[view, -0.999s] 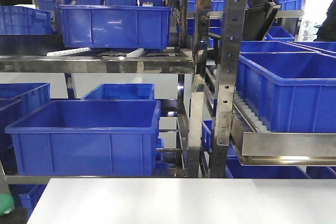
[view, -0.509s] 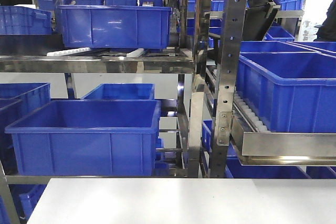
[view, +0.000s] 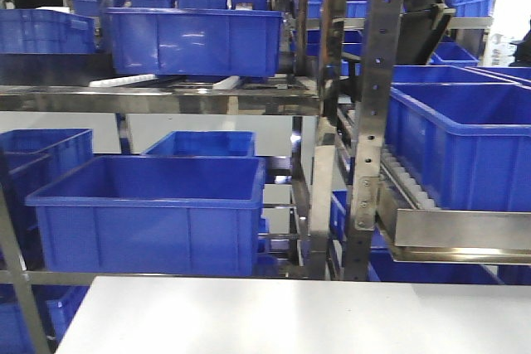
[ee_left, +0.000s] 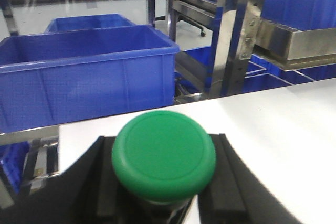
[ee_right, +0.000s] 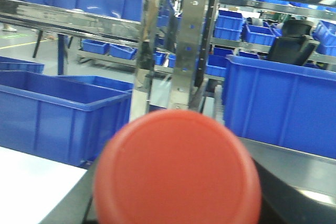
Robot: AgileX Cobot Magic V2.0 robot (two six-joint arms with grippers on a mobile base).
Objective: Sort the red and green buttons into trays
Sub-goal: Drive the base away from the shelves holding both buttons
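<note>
Over the near edge of the white tabletop [ee_left: 273, 124], holds the green button [ee_left: 164, 153] in the left gripper [ee_left: 165, 200], closed down narrow, with dark fingers [ee_left: 102, 182] pressed in close on either side beneath the cap. Shows only the round, glossy cap, seen from above and tilted slightly forward. Hides the base under that cap.

On the right wrist camera, carries the red button [ee_right: 177, 166] in the right gripper [ee_right: 176, 211], so near the lens as to blur and fill the lower half of the view. Leaves just dark slivers of finger [ee_right: 71, 203] at the cap's lower corners, so grips apparently, though without any visible contact at the base. Catches a patch of the tabletop at lower left.

Beyond the table's far edge in the front view, faces a steel rack [view: 365, 122] loaded with deep blue crates, the nearest large one [view: 149, 213] sitting open-topped on the lower shelf, another to the right on a slanted roller shelf.
</note>
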